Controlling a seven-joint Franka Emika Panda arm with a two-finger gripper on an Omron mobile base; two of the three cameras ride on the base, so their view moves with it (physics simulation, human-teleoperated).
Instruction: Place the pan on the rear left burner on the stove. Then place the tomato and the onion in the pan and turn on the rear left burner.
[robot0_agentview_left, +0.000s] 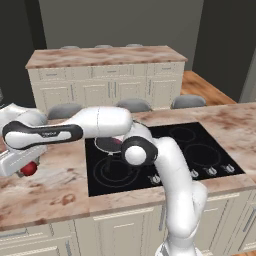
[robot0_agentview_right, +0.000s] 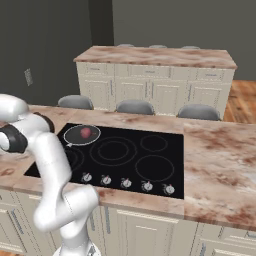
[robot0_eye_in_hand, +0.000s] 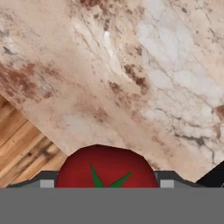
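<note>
On the desk (robot0_agentview_left: 55, 185) left of the stove (robot0_agentview_left: 200, 145), the end effector (robot0_eye_in_hand: 105, 183) is closed around the red tomato (robot0_eye_in_hand: 107, 168). Far left on the stove, the pan (robot0_agentview_right: 82, 134) covers the rear left burner, holding 1 onion (robot0_agentview_right: 85, 132).

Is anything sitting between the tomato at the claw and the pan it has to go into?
Nothing visible. The tomato sits between the claw's fingertips, left of the stove. The pan, holding the onion, has only bare counter and glass before it.
</note>
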